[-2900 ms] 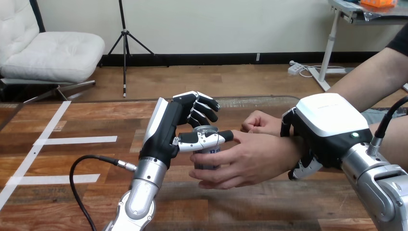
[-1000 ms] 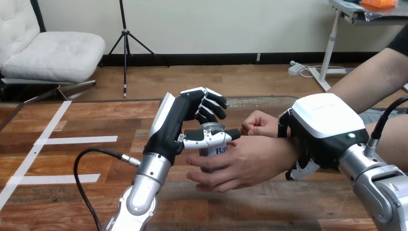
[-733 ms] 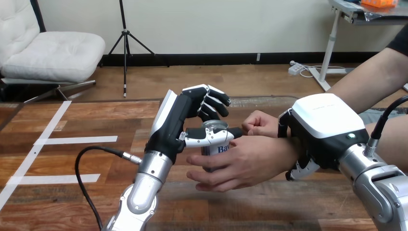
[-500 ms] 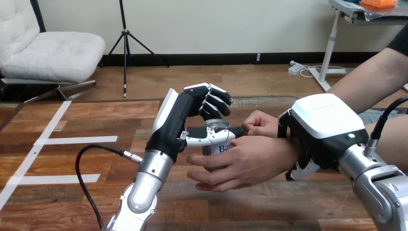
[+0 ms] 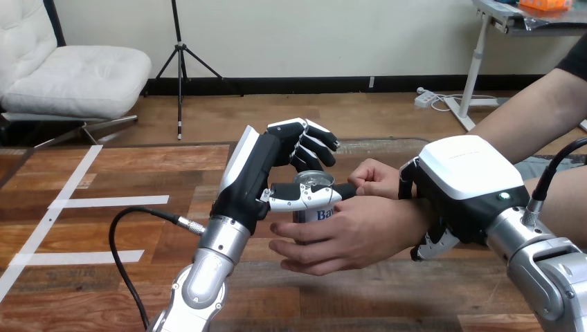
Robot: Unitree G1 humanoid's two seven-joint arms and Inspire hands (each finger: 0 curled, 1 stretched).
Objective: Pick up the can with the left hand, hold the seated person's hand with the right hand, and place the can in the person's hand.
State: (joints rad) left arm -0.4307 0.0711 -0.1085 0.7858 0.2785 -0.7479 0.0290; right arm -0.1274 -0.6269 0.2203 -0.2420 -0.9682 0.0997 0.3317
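Note:
A silver can with blue print is upright above the table's middle. My left hand is shut on it, thumb across its front and fingers curled behind its top. The person's hand comes in from the right and wraps its fingers round the can's lower part from below and in front. My right hand sits over the person's wrist, its fingers curled round it from above and beneath. Most of the can's lower half is hidden by the person's fingers.
The person's other hand rests as a fist behind the can, by my right hand. White tape strips mark the wooden table at the left. A black cable loops beside my left forearm.
My left hand has risen and moved slightly right with the can. The person's hand has stayed nearly in place, still round the can. My right hand has kept its place on the wrist.

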